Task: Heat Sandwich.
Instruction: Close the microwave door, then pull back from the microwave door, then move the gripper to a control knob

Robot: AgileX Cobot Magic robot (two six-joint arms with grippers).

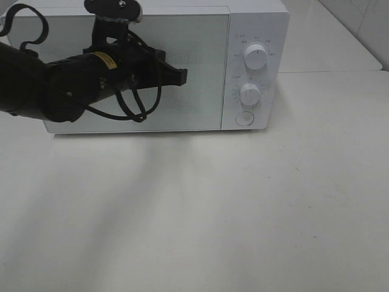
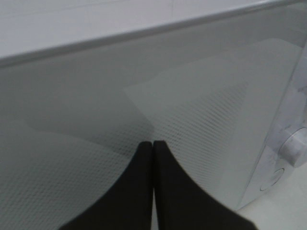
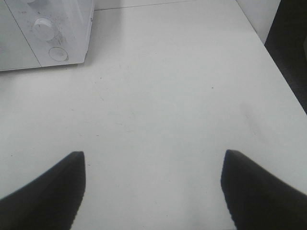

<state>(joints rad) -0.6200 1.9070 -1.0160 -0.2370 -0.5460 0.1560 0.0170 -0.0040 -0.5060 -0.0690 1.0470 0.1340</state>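
Note:
The sandwich and its pink plate are out of view. A white microwave stands at the back of the table with its door shut. My left gripper is shut and empty, its tips close in front of the door's glass; the left wrist view shows the two black fingers pressed together before the meshed door. My right gripper is open and empty above bare table, to the right of the microwave; it does not show in the exterior high view.
The microwave's control panel carries two white knobs and a round button. The white table extends in front. A second table surface lies behind on the right.

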